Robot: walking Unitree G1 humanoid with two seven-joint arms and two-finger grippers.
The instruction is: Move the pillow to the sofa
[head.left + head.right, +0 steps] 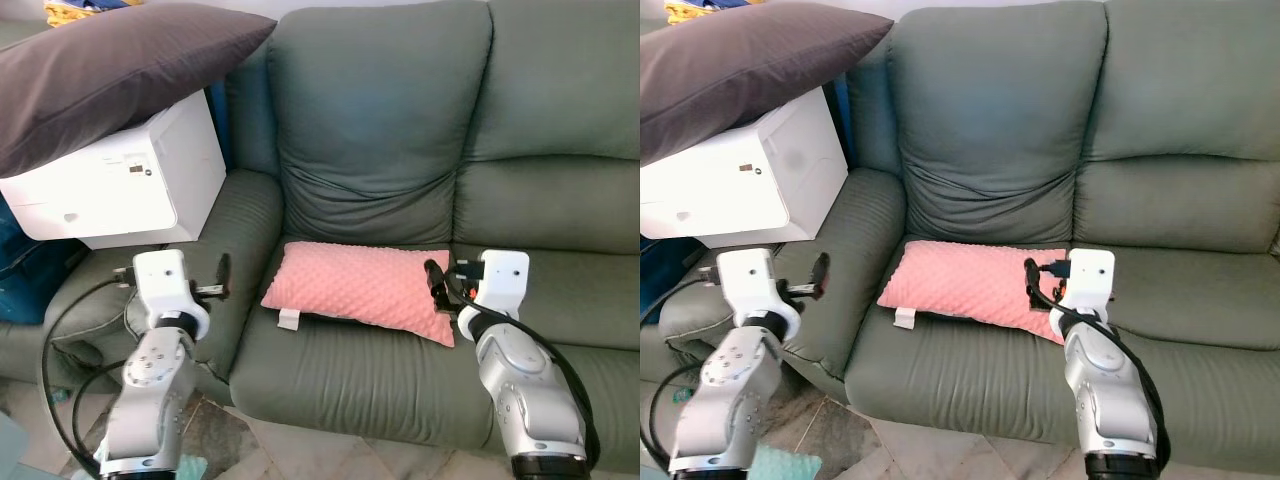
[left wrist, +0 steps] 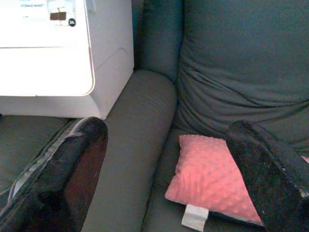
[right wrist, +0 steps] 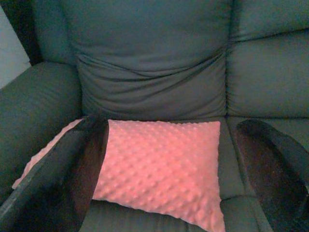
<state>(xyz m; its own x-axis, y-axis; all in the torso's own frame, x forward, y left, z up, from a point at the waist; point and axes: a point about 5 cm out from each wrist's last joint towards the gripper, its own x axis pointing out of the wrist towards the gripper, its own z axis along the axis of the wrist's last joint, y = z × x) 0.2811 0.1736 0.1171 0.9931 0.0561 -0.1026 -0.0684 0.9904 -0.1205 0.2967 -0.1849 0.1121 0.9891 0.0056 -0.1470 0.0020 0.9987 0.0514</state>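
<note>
Sofa (image 1: pixel 380 130) is carrying the pink pillow (image 1: pixel 365 285) flat on its seat cushion. We are judging the pillow light, soft and compressible, so a pinch at a corner or short edge should hold. We are holding the right gripper (image 1: pixel 440 285) released at its right end and the left gripper (image 1: pixel 222 278) released over the armrest.

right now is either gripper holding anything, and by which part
Nothing is held. The pink dimpled fabric pillow lies free on the grey-green sofa. The right gripper is open before the pillow; the left gripper is open near the armrest.
</note>
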